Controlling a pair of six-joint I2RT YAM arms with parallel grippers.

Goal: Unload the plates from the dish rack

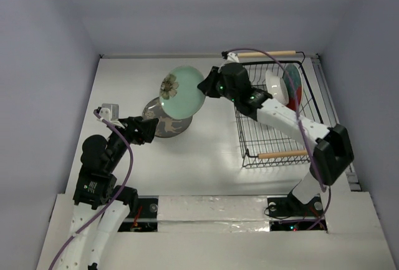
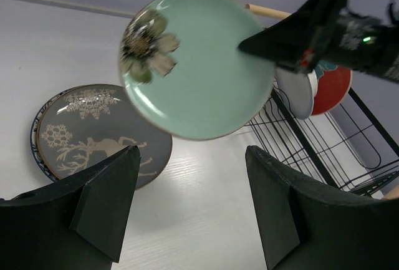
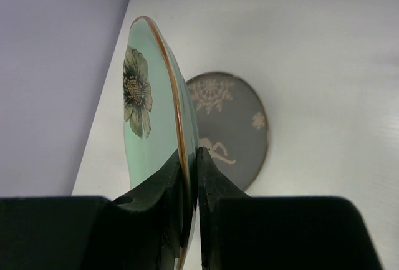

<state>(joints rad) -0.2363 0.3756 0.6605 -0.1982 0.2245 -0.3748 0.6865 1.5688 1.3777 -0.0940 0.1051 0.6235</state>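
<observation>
My right gripper (image 1: 203,86) is shut on the rim of the teal-green plate (image 1: 183,91), holding it in the air left of the dish rack (image 1: 274,134); the plate shows in the left wrist view (image 2: 199,70) and edge-on in the right wrist view (image 3: 149,114) between the fingers (image 3: 212,176). The grey deer plate (image 1: 163,124) lies flat on the table beneath it and shows in both wrist views (image 2: 93,133) (image 3: 240,126). The white plate (image 1: 276,86) and red plate (image 1: 295,89) stand in the rack. My left gripper (image 1: 148,130) is open and empty beside the grey plate.
The black wire rack with two wooden handles (image 1: 283,154) stands at the right, close to the table's right edge. Grey walls enclose the white table (image 1: 206,151) on the left, far and right sides.
</observation>
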